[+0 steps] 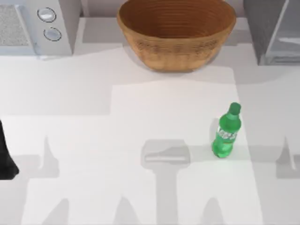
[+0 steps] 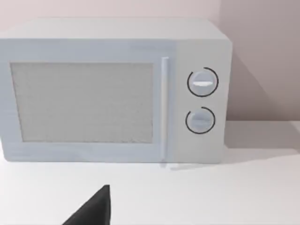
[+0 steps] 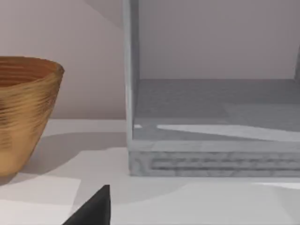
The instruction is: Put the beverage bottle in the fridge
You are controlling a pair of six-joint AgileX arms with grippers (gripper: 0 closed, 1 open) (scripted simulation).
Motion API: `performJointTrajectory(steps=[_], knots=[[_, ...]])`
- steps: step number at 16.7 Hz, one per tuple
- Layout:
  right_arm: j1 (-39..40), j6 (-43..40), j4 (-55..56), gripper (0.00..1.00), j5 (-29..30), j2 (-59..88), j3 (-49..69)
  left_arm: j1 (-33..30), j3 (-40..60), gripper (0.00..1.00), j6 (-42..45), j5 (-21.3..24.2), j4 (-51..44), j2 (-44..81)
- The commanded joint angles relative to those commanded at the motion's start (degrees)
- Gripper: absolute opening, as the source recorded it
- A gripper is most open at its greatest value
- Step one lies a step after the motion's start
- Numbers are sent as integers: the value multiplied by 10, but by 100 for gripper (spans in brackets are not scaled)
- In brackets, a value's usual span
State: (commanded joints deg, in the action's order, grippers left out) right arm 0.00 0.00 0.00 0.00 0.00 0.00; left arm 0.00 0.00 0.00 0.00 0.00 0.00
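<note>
Standing upright on the white table [image 1: 93,140], toward its right edge, the beverage bottle [image 1: 227,132] is untouched. We see the fridge [image 1: 276,33] at the far right corner, a basket [image 1: 176,33] mid-back, a microwave [image 1: 33,26] far left. Of our parked grippers, we cannot tell the finger state.

Fridge [image 1: 272,28] edge-cropped, perhaps open.

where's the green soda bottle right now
In the top view the beverage bottle stands alone on the table's right half, in front of the basket and well short of the fridge at the far right corner.
</note>
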Motion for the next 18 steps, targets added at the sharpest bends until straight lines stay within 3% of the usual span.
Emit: performJointTrajectory(steps=[7, 18], knots=[[12, -9, 71, 100, -34, 85, 3, 0, 0, 100, 0, 0, 0, 0], [58, -41, 439, 100, -154, 571, 6, 0, 0, 100, 0, 0, 0, 0]])
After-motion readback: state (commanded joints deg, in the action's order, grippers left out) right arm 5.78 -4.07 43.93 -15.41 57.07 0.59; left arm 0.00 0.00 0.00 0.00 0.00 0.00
